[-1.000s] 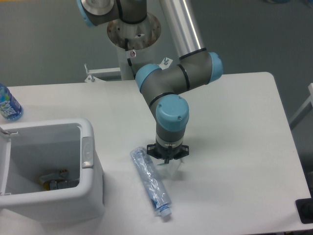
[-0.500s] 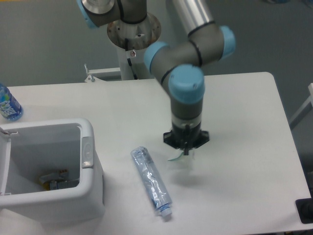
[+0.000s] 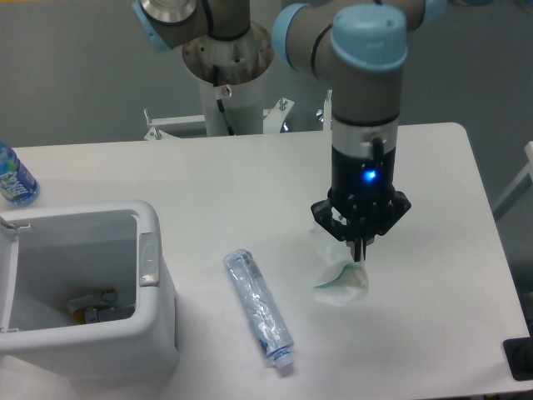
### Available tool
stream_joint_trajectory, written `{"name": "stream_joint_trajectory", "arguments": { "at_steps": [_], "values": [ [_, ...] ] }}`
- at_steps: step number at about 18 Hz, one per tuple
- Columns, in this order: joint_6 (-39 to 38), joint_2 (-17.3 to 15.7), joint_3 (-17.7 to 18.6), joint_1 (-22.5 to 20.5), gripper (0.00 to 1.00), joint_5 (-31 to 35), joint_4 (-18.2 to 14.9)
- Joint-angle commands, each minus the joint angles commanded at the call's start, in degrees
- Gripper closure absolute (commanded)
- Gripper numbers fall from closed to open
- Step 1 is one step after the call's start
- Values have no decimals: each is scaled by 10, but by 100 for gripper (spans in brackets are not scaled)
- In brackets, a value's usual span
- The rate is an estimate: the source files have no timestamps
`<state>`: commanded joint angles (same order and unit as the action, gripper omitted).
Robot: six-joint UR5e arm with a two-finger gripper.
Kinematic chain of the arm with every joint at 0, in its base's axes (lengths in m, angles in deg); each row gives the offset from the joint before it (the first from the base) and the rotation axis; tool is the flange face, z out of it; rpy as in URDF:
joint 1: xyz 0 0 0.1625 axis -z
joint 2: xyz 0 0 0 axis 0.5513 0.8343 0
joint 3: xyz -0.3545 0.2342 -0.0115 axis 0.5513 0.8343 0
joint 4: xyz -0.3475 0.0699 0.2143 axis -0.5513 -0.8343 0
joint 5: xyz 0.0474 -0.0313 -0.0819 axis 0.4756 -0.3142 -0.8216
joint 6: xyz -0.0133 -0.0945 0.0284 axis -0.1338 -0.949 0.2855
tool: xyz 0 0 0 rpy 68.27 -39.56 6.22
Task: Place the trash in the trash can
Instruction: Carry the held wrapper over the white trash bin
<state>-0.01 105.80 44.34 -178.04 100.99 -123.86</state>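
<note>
- A grey UR5e arm with light blue joint caps reaches in from the top of the view, its last segment pointing straight down.
- A small blue light glows on the wrist.
- The black two-finger gripper (image 3: 359, 252) points downward, fingers pinched together on a crumpled white paper piece (image 3: 340, 282).

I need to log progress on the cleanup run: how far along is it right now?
Partway. The trash can already holds some scrap at its bottom, though I cannot tell what it is. In hand: the hand is shut on the crumpled white paper, which is over the table, well right of the bin. Left: dropping that piece in, then the flattened plastic bottle, lying untouched beside the bin.
</note>
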Motion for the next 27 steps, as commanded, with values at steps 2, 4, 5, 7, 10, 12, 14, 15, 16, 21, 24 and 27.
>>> {"name": "stream_joint_trajectory", "arguments": {
  "at_steps": [2, 4, 5, 7, 10, 12, 14, 15, 16, 21, 24, 27],
  "values": [
    [-51, -5, -7, 26, 100, -19, 22],
    [-93, -18, -12, 63, 100, -21, 42],
    [-105, -26, -11, 79, 100, -20, 44],
    [-109, -33, -5, 114, 100, -21, 44],
    [-113, -41, -5, 156, 100, -20, 45],
    [-115, -43, 0, 184, 100, -20, 45],
    [-114, -41, 9, 211, 99, -20, 47],
    [-114, -40, 12, 220, 92, -20, 47],
    [-114, -40, 18, 225, 87, -20, 47],
    [-110, -40, 27, 231, 0, -13, 69],
    [-110, -37, 26, 226, 0, -13, 70],
    [-111, -19, 21, 173, 0, -13, 72]
  ]
}}
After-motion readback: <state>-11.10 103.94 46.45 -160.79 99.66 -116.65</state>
